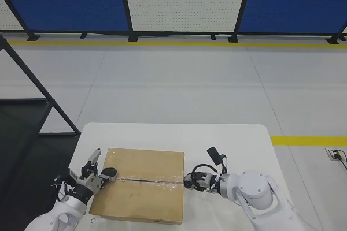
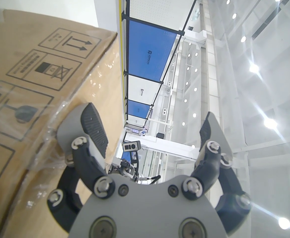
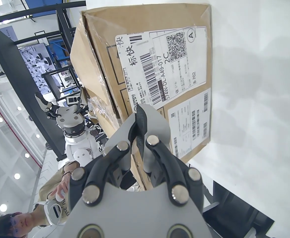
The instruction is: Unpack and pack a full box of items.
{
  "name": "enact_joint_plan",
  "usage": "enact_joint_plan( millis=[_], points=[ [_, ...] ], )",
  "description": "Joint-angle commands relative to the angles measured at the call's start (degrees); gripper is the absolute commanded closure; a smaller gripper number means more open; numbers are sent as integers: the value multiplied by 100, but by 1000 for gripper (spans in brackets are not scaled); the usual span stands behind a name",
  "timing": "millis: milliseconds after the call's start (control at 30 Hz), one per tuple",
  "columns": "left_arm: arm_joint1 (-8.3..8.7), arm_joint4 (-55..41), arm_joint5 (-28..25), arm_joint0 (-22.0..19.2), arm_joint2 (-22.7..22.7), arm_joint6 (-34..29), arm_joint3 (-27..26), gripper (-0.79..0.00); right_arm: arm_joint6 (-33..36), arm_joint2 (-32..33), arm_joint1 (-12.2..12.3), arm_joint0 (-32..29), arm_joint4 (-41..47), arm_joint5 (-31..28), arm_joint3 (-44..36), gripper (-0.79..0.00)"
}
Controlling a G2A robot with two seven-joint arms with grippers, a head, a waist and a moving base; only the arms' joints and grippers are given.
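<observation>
The cardboard box (image 1: 144, 185) sits closed on the white table (image 1: 231, 144), toward the table's near edge. Its top flaps meet at a centre seam that runs from one short end of the box to the other. A strip of clear tape (image 1: 147, 180) covers this seam and folds down over both short ends, and it looks wrinkled in the left wrist view. The left gripper (image 1: 101, 164) is positioned at one short end of the box, level with the seam, and its fingers are spread wide apart. One finger (image 2: 93, 125) lies at the upper edge of that end, where the tape folds over. Contact with the cardboard cannot be confirmed. The other finger (image 2: 210, 130) stands clear of the box in open air. The right gripper (image 3: 139, 115) is positioned at the opposite short end of the box, also level with the seam. Its fingers are pressed together, with the tips at or just beside the end face of the box. It cannot be determined whether any tape is caught between the pads. This end face carries a large white shipping label (image 3: 159, 65) with barcodes and a square code. A smaller barcode label (image 3: 189, 120) is placed just beside the large one, closer to the right gripper.
</observation>
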Motion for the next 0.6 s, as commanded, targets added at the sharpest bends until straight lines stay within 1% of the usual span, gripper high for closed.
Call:
enact_joint_plan(
  millis=[0, 133, 267, 400, 500, 567],
  points=[
    [0, 1, 0, -6, 12, -5, -8, -785, -49, 67, 13, -39, 83, -118, 2, 0],
    [-2, -196, -49, -68, -120, 69, -52, -785, -412, 279, 36, -203, 220, -304, -200, 0],
    [4, -515, -131, -25, -456, 110, -225, -785, -743, 491, 64, -400, 313, -562, -499, 0],
    [23, -706, -146, 124, -898, 146, -258, -785, -464, 406, 79, -351, 397, -792, -602, 0],
    [46, -635, -111, 200, -1089, 87, -41, -785, -315, 170, 66, -87, 279, -700, -473, 0],
    [61, -545, -71, 224, -1123, -11, 129, -785, -177, -23, 46, 119, 262, -676, -351, 0]
  ],
)
